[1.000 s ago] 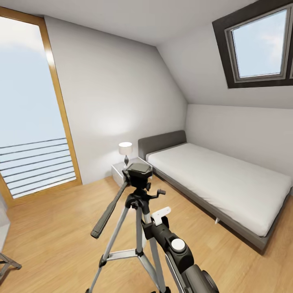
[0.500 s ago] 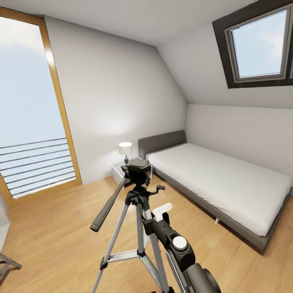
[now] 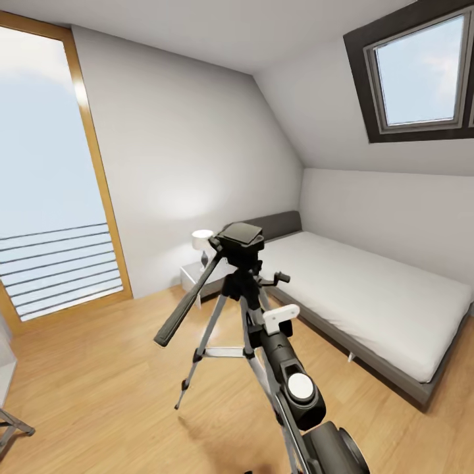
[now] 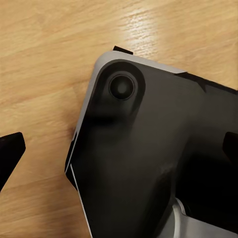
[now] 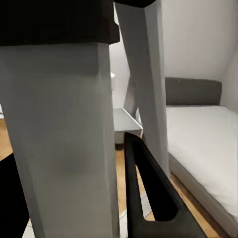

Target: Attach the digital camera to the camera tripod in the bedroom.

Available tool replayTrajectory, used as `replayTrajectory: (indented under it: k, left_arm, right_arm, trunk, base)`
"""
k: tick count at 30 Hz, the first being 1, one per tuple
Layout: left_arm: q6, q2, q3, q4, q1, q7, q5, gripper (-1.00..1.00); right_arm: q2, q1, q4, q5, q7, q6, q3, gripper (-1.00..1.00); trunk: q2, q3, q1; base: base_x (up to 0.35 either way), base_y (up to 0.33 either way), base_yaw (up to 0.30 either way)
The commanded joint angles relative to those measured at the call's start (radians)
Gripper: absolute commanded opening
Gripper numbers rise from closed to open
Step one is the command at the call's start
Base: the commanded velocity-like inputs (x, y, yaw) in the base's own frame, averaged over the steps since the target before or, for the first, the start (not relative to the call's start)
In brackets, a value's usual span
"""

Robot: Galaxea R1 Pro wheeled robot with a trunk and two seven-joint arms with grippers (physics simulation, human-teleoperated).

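While the right hand [image 3: 258,329] seems clamped on a silver leg of the camera tripod [image 3: 240,245], the tripod is held tilted above the wood floor [image 3: 99,368], its black head above that hand, the bed [image 3: 368,289] beyond; the left hand's [image 4: 119,148] grip cannot be told

Place: you are in a home's attic bedroom.
Evidence: bed [image 3: 368,296], bedside lamp [image 3: 201,242], skylight [image 3: 421,72] in the sloped ceiling, wood floor [image 3: 99,368], tall window [image 3: 46,178].
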Motion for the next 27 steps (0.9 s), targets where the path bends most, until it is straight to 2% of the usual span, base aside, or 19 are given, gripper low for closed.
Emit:
replayTrajectory:
  k: [1, 15, 22, 25, 27]
  left_arm:
    - [-0.001, 0.0, 0.008, -0.001, 0.0, 0.0, -0.002, 1.0]
    - [-0.001, 0.0, 0.008, -0.001, 0.0, 0.0, -0.002, 1.0]
    - [-0.002, 0.0, 0.008, -0.001, 0.0, 0.0, -0.002, 1.0]
    - [-0.002, 0.0, 0.008, -0.001, 0.0, 0.0, -0.002, 1.0]
    - [-0.002, 0.0, 0.008, -0.001, 0.0, 0.0, -0.002, 1.0]
  right_arm:
    - [0.0, -0.001, -0.001, 0.022, -0.008, 0.007, 0.0, -1.0]
    - [0.0, -0.002, 0.002, 0.02, -0.021, -0.043, -0.007, -1.0]
    - [0.0, -0.003, 0.003, 0.015, -0.019, -0.042, -0.008, -1.0]
    - [0.0, -0.018, 0.006, 0.011, -0.019, -0.039, -0.009, -1.0]
    - [0.0, -0.051, 0.01, 0.007, -0.018, -0.031, -0.013, -1.0]
  trunk:
    - [-0.001, -0.002, 0.0]
    - [-0.001, -0.002, 0.0]
    - [-0.001, -0.002, 0.0]
    - [-0.001, -0.002, 0.0]
    - [-0.001, -0.002, 0.0]
  base:
    - [0.0, 0.0, 0.0]
    - [0.0, 0.0, 0.0]
    - [0.0, 0.0, 0.0]
    - [0.0, 0.0, 0.0]
    - [0.0, 0.0, 0.0]
